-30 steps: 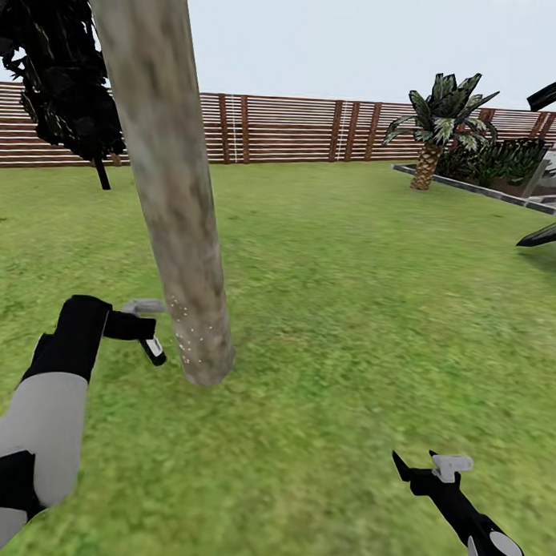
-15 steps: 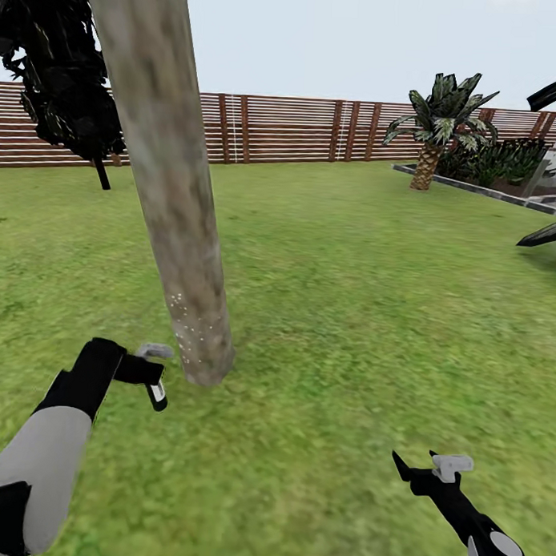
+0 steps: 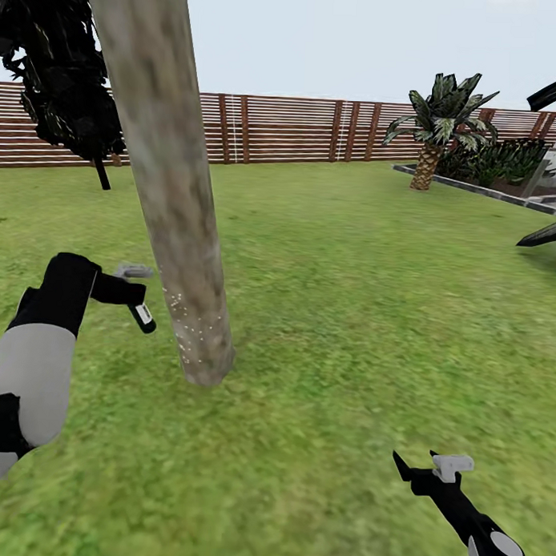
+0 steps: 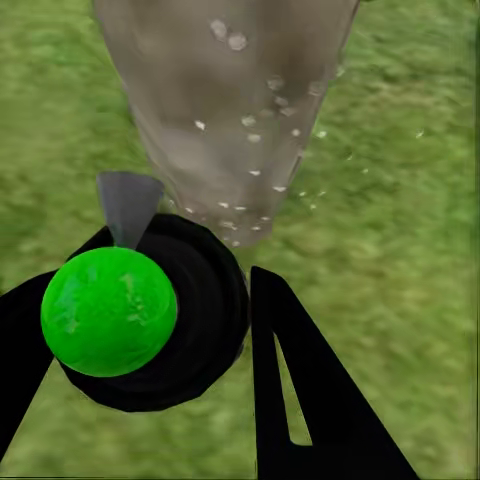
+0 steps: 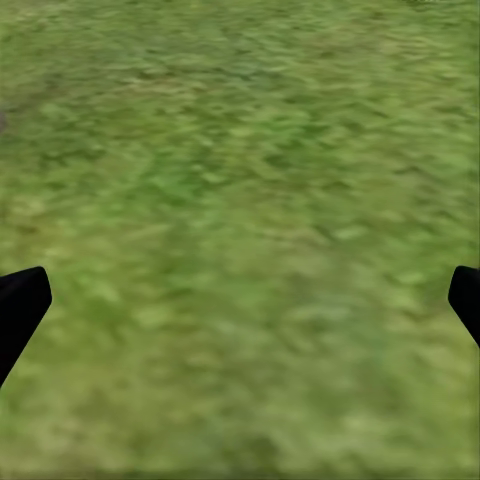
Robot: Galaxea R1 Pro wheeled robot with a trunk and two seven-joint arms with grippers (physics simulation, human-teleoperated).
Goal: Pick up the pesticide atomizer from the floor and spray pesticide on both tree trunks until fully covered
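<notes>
The pesticide atomizer [image 3: 144, 315] sits clamped in the left gripper [image 3: 133, 293], just beside the tree trunk [image 3: 173, 194], aimed at its speckled base [image 4: 240, 130]. To coat evenly, sweep slowly upward, nozzle trunkward. The right gripper [image 3: 431, 472] hangs spread, empty, well apart.
</notes>
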